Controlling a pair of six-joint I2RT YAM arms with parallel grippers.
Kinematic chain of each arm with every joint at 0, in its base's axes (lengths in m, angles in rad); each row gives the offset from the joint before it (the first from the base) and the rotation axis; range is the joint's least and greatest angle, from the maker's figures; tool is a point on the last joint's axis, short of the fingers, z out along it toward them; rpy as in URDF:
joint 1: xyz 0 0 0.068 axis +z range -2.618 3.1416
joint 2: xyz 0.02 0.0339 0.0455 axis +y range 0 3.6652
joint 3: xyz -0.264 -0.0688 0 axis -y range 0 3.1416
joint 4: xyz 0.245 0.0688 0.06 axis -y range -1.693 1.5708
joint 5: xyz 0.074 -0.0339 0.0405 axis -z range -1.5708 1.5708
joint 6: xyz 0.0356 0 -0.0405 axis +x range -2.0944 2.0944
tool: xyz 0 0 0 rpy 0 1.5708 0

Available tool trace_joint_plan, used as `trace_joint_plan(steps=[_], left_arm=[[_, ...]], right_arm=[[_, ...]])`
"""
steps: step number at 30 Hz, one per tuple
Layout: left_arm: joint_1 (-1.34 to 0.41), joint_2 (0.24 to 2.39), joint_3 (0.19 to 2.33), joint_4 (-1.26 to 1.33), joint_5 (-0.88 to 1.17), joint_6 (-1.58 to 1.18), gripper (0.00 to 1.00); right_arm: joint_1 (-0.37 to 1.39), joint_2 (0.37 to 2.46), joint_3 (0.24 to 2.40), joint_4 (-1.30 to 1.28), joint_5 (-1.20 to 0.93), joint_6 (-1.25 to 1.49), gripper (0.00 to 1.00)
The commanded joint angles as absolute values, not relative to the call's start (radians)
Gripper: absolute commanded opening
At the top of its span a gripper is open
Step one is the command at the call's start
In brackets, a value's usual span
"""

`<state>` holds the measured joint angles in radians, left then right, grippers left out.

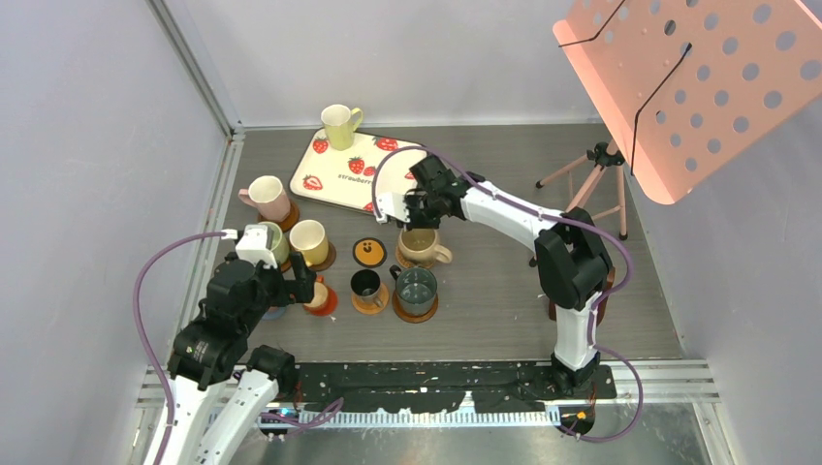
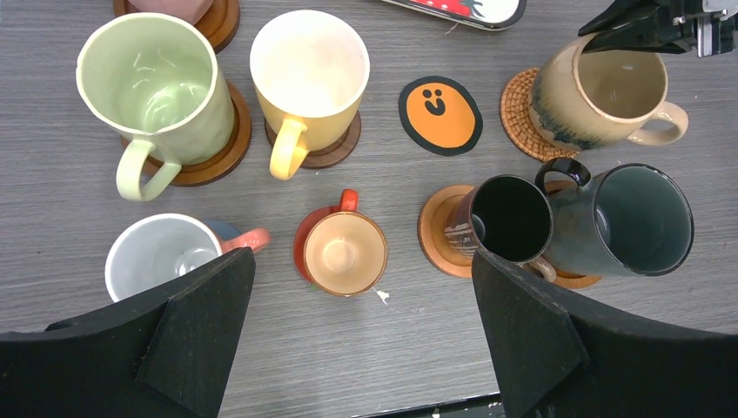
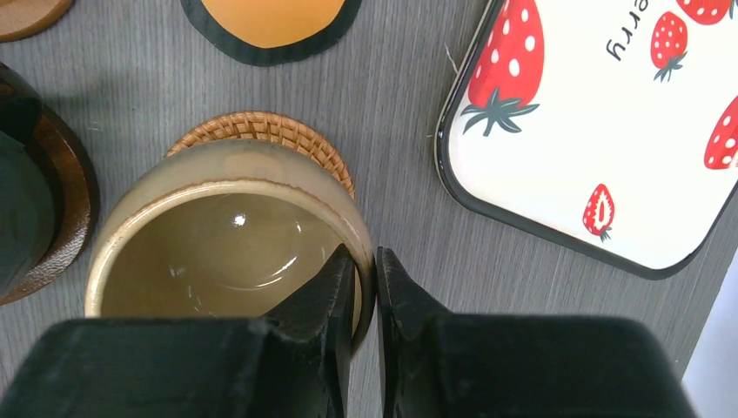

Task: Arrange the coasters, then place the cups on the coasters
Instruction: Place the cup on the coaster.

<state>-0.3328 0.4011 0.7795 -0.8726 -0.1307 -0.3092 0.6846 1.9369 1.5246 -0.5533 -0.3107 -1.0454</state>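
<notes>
Right fingers (image 3: 341, 283) pinch tan cup (image 3: 218, 235) rim; left fingers (image 2: 204, 326) wide open.

Left tool (image 2: 361, 270) spread wide; right tool (image 3: 364, 261) pinched (arm (image 1: 504, 208) outstretched).

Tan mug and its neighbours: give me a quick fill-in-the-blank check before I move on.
The right gripper pinches the tan mug's ____.
That mug sits on the ____ coaster.
The smiley coaster holds ____ cup.
The left gripper is ____.
Missing words: rim; wicker; no; open.
</notes>
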Motion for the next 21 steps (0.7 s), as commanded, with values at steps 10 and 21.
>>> trace_joint_plan(steps=[10, 21], left_arm=[[-0.333, 0.393, 0.782, -0.843, -0.126, -0.305, 0.99], [-0.333, 0.392, 0.781, -0.841, -0.124, -0.305, 0.99]], right_arm=[[0.718, 1.863, 1.589, -0.559, -0.316, -1.069, 0.05], [0.718, 1.868, 1.608, -0.574, -0.299, -1.081, 0.05]])
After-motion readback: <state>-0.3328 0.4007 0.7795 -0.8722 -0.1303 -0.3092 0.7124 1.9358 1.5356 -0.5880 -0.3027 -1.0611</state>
